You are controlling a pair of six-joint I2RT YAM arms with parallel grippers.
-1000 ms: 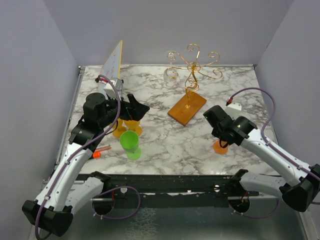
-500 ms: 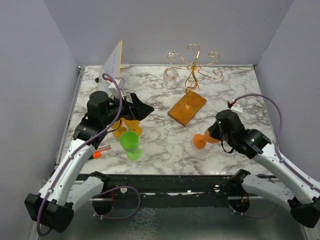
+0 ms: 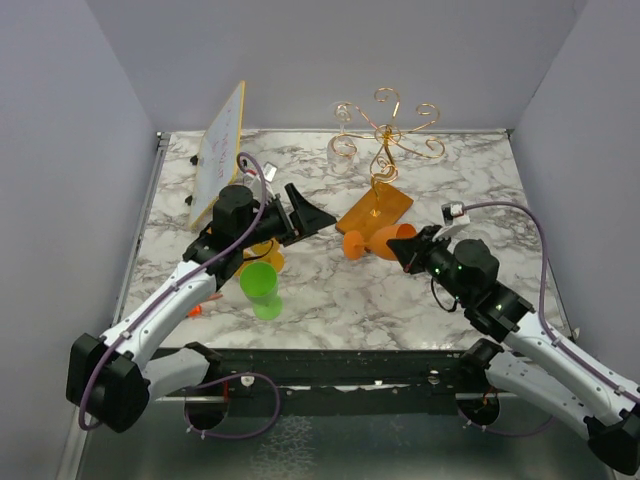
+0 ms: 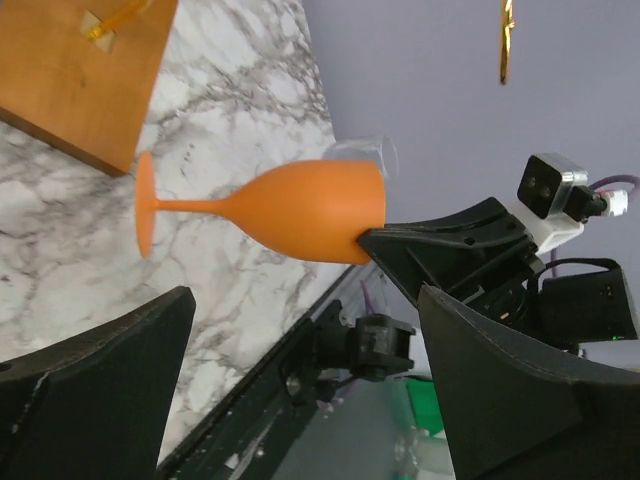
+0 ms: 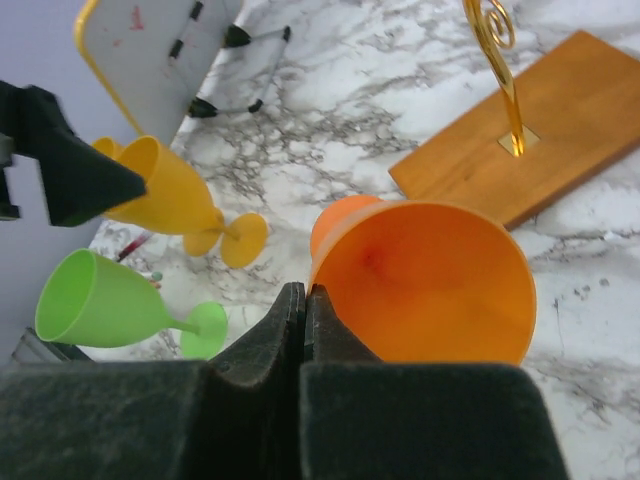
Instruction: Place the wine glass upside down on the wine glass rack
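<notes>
The orange wine glass [image 3: 378, 243] hangs on its side above the table, foot pointing left, just in front of the rack's wooden base [image 3: 375, 218]. My right gripper [image 3: 408, 250] is shut on its rim; in the right wrist view the fingers [image 5: 305, 292] pinch the left edge of the bowl [image 5: 430, 285]. The wine glass rack [image 3: 385, 130] stands at the back centre with gold spiral arms. My left gripper [image 3: 315, 217] is open in the air left of the glass, with nothing between its fingers. In the left wrist view, the glass [image 4: 300, 210] lies beyond those open fingers.
Two yellow glasses [image 3: 262, 252] and a green glass [image 3: 260, 285] stand at the front left, under the left arm. A tilted whiteboard [image 3: 222, 150] stands at the back left. A clear glass [image 3: 340, 155] sits by the rack. A red marker [image 3: 195, 308] lies near the left edge.
My right gripper closed on the orange glass, lifted it off the table at the right and carried it left toward the rack base. The left gripper swung right toward the middle.
</notes>
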